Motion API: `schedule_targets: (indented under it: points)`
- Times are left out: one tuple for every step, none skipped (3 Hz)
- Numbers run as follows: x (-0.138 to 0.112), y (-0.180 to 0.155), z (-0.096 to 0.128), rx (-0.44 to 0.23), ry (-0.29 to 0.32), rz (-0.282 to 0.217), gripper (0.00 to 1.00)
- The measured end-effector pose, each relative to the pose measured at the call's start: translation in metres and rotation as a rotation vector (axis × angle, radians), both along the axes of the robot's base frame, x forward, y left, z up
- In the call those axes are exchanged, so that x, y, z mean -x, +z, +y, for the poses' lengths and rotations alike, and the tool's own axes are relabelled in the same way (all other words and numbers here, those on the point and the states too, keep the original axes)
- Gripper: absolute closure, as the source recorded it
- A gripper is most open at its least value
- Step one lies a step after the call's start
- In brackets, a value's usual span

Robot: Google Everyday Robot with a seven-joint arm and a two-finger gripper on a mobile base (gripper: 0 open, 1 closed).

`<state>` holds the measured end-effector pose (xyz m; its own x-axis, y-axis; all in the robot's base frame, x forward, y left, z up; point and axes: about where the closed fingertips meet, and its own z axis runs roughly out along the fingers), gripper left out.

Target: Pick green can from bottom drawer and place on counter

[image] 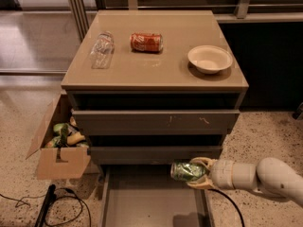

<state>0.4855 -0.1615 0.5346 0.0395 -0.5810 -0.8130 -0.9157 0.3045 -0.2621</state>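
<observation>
Clamping the green can (pixel 184 170) sideways, the gripper (pixel 196 173) hung over the open bottom drawer's (pixel 142 205) right edge. The can's pale markings and the red can's (pixel 147 42) white lettering were unreadable.

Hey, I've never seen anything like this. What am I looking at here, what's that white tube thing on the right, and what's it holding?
This is one picture, looking down at the front of a small three-drawer cabinet. The white tube coming in from the right is a robot arm. At its end is the gripper, a two-finger claw. It is closed around a green can, held on its side over the right part of the open bottom drawer. The job is to put that can up on the counter, the tan top of the cabinet. On it are a clear plastic bottle and a red-orange soda can, both on their sides, plus a pale bowl. On the floor to the left stands an open cardboard box with some things in it.
</observation>
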Motion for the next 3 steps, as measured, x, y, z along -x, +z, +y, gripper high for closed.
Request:
schedule_targets:
  points:
    - [0.024, 0.085, 0.004, 0.035, 0.042, -0.109, 1.0]
    - [0.033, 0.148, 0.014, 0.046, 0.09, -0.17, 1.0]
    - [0.025, 0.222, 0.036, 0.027, 0.184, -0.2, 1.0]
